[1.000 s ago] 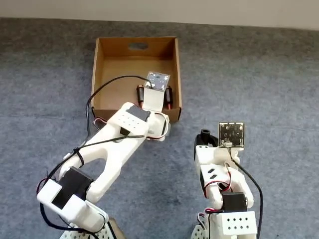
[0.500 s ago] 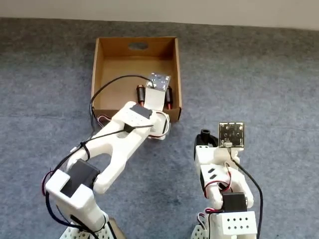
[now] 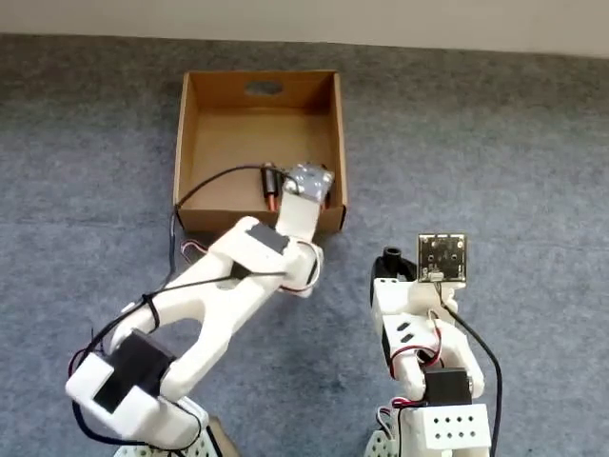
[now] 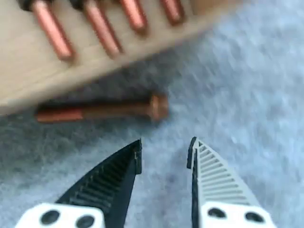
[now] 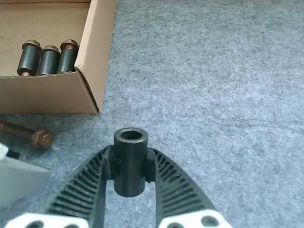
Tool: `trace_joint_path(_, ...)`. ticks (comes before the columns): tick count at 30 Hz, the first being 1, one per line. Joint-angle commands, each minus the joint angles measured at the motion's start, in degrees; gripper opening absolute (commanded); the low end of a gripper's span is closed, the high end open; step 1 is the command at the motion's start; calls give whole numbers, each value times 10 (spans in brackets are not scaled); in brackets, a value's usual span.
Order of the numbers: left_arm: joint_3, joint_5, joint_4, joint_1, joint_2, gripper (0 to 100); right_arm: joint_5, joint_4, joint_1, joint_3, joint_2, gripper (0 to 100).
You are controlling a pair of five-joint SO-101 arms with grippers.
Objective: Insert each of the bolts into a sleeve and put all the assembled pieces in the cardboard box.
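1. An open-topped brown cardboard box [image 3: 181, 143] sits on the grey, carpet-like table covering [image 3: 495, 143], on the far side from the arm bases
2. Inside the box, a row of assembled pieces [image 5: 47, 59] lies side by side against the front wall, in the corner nearest the right arm. Each is a dark cylindrical sleeve with a copper-coloured bolt through it. The right wrist view shows three of them, and the left wrist view shows four copper shafts
3. One loose bolt [image 4: 104, 109], copper-coloured with a hexagonal head, lies flat on the covering outside the box. It is just beside the front wall and roughly parallel to it
4. The left gripper [image 4: 164, 152] hovers over the covering near this bolt. Its black finger and white finger are spread apart with nothing between them, and the bolt lies crosswise beyond the tips, untouched
5. In the high view the white left arm stretches from the near left edge to the box's front corner, with its wrist above the front wall
6. The right gripper [image 5: 129, 159] pinches a single dark grey cylindrical sleeve [image 5: 130, 142] and holds it upright with the open bore facing up
7. That gripper and its sleeve are above bare covering, apart from the box and off its front corner, near the loose bolt but not touching it
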Motion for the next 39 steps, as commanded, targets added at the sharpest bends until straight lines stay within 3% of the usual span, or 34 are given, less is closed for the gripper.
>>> trace_joint_path(1, 8, -39, -4, 12, -45, 178, -2, 2, -2, -5, -8, 5)
trace_joint_path(7, 5, -55, -8, -58, -116, 178, -2, 2, -2, -5, -8, 5)
trace_joint_path(13, 10, -309, -3, -100, -125, 178, -2, 2, -2, -5, -8, 5)
trace_joint_path(16, 6, -386, 18, -95, -102, 178, -2, 2, -2, -5, -8, 5)
trace_joint_path(35, -120, -398, 20, -60, 58, 181, -2, 2, -2, -5, -8, 5)
trace_joint_path(39, -119, -449, 18, -29, 69, 178, -2, 2, -2, -5, -8, 5)
